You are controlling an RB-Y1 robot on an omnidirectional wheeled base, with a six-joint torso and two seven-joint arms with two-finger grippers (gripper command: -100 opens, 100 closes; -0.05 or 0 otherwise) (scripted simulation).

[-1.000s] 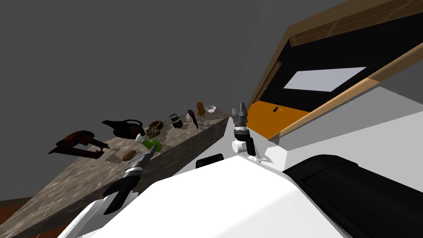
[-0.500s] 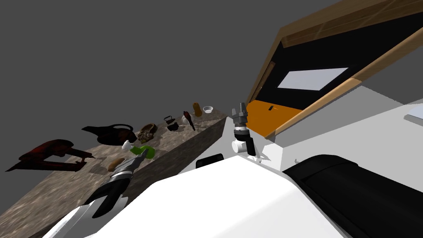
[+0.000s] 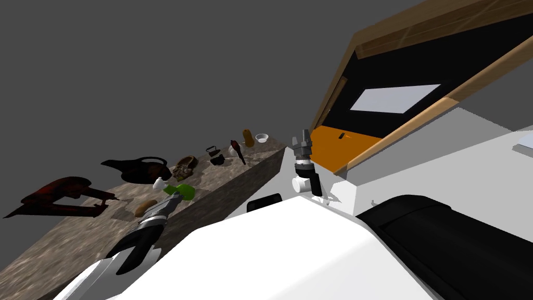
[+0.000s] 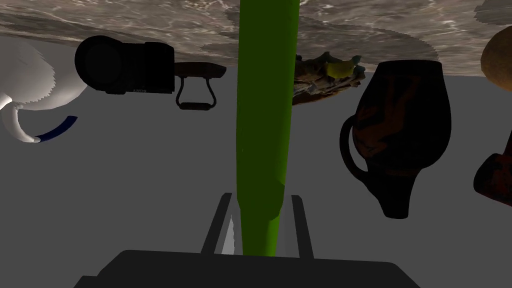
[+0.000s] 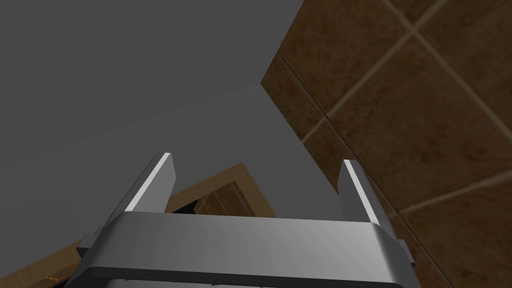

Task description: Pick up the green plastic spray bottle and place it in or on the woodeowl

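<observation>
1. Three vessels stand on the mottled counter (image 3: 67,245): a dark jug (image 3: 141,168), a shallow brown bowl (image 3: 185,167) just beside it, and a small white bowl (image 3: 262,138) at the far end.
2. From the left wrist, the brown bowl carries a crumpled brownish heap with a yellow scrap in it. What the dark jug and the white bowl hold, I cannot tell.
3. The green spray bottle (image 3: 183,190) is over the counter near its front edge, just in front of the brown bowl, with its white head toward the jug's side.
4. The left gripper (image 3: 178,197) has it: both fingers (image 4: 301,225) press the sides of the green body, with only a narrow gap between them.
5. Whether the bottle's base touches the counter, I cannot tell.
6. The left forearm slants up and forward from low on the robot's left, across the counter's front edge.
7. The right gripper (image 3: 302,138) is held up beside the counter's end, its fingers spread wide with nothing between them.
</observation>
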